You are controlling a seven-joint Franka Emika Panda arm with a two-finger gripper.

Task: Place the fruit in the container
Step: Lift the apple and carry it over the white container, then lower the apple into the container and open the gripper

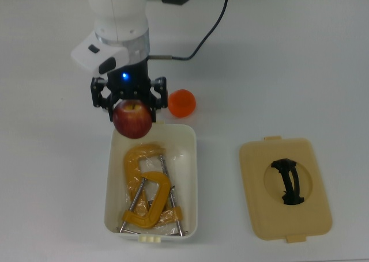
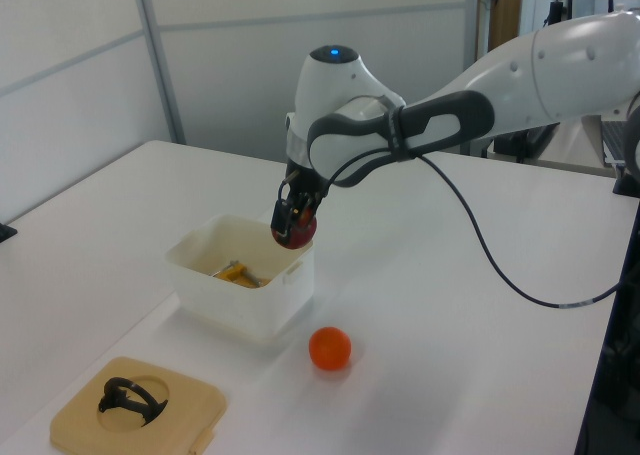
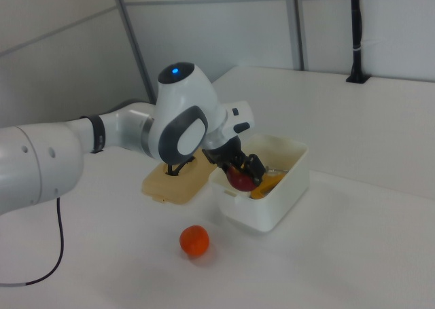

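Observation:
My gripper (image 1: 131, 109) is shut on the red apple (image 1: 132, 119), held in the air over the short end of the white container (image 1: 189, 175) nearest the arm. From the side, the apple (image 2: 293, 230) hangs just above the container's rim (image 2: 215, 271). In the right view the apple (image 3: 240, 176) sits at the tub's near edge (image 3: 265, 214). The orange (image 1: 182, 102) rests on the table just beyond that end of the tub, to the top view's right of the gripper. It also shows as the orange (image 2: 330, 348) and the orange (image 3: 194, 240) in the two side views.
Yellow C-clamps (image 1: 147, 187) lie inside the tub. A flat beige lid (image 1: 285, 187) with a black handle lies on the table to the top view's right of the tub. A black cable (image 1: 202, 34) runs from the arm across the table.

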